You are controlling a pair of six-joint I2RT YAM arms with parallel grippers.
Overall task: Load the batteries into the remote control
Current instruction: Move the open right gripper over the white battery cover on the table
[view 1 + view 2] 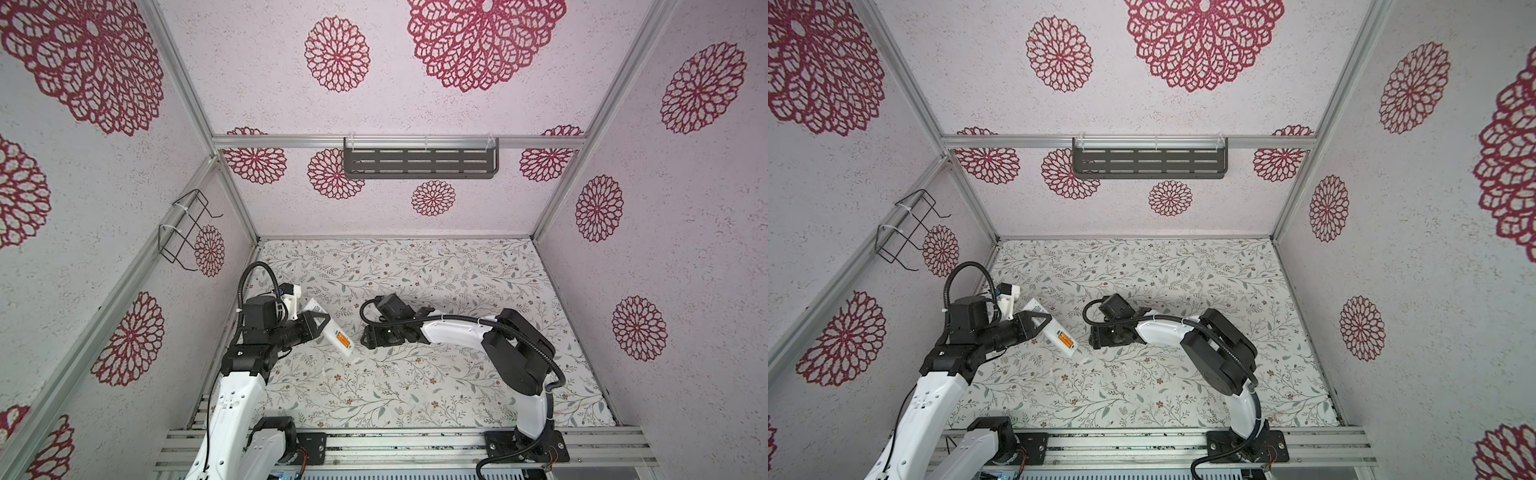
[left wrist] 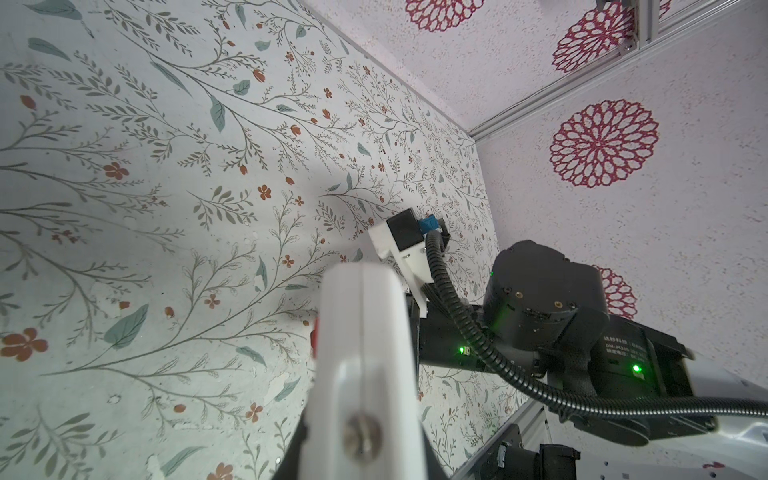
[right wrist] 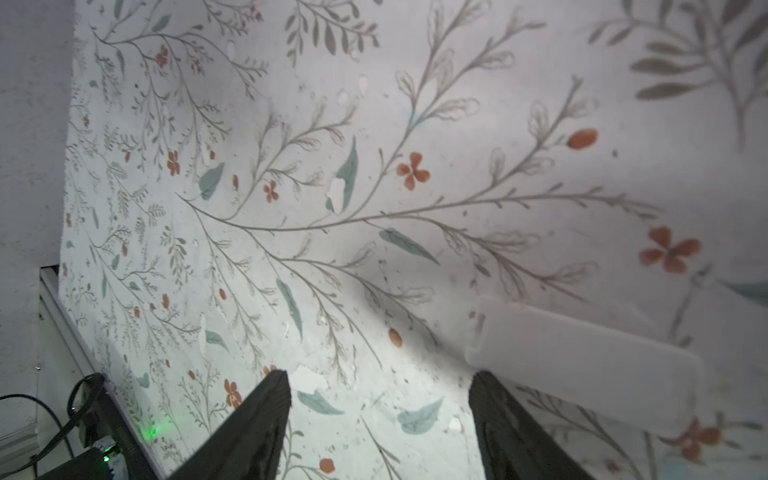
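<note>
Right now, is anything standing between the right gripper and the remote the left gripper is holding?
Nothing visible. In both top views only a bare strip of table separates the open right gripper from the remote control clamped in the left gripper. Orange batteries already show in its bay.

White remote control (image 1: pixel 333 331), orange batteries (image 1: pixel 342 341), floral table (image 1: pixel 436 390).
</note>
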